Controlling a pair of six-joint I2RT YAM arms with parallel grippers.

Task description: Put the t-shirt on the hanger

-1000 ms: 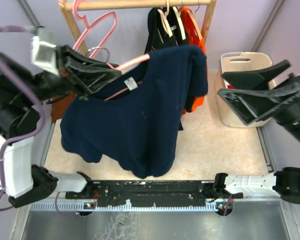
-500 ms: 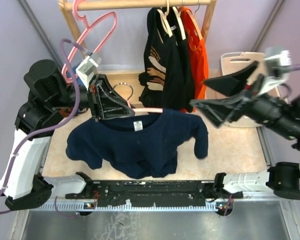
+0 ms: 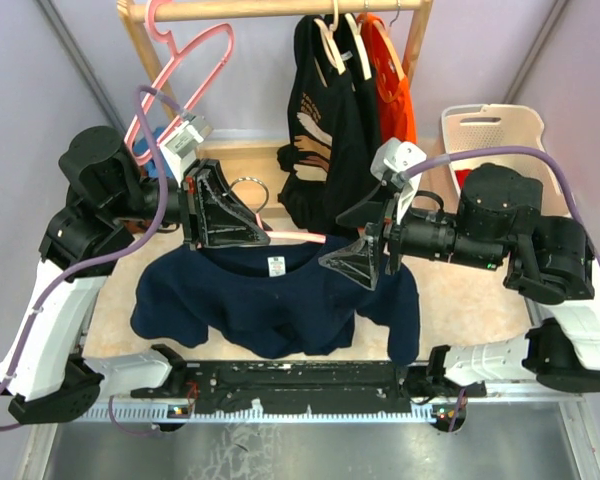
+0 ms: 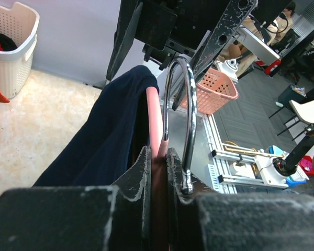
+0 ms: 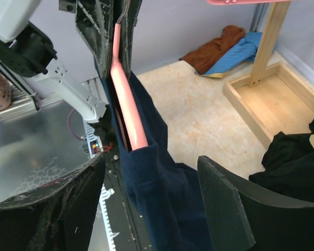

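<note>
The pink hanger (image 3: 295, 236) is held level over the table, its silver hook (image 3: 248, 190) pointing back. My left gripper (image 3: 230, 222) is shut on the hanger's neck (image 4: 156, 120), right beside the hook (image 4: 188, 104). The navy t-shirt (image 3: 270, 300) hangs from it, white label (image 3: 276, 265) at the collar. One pink arm (image 5: 128, 104) runs into the shirt's shoulder (image 5: 162, 193). My right gripper (image 3: 365, 252) is open, and its fingers straddle that shoulder (image 5: 152, 178) without touching the cloth. The right sleeve (image 3: 405, 310) droops toward the table's front edge.
A wooden rack (image 3: 280, 10) at the back carries an all-pink hanger (image 3: 195, 60), a black shirt with tan print (image 3: 320, 110) and an orange shirt (image 3: 395, 90). A white basket (image 3: 490, 125) stands at the right. Brown and blue cloths (image 5: 225, 47) lie by the rack's foot.
My left arm has lowered the hanger from a high tilt to level, with the shirt on it. My right gripper has swung in from the right to the shirt's right shoulder.
</note>
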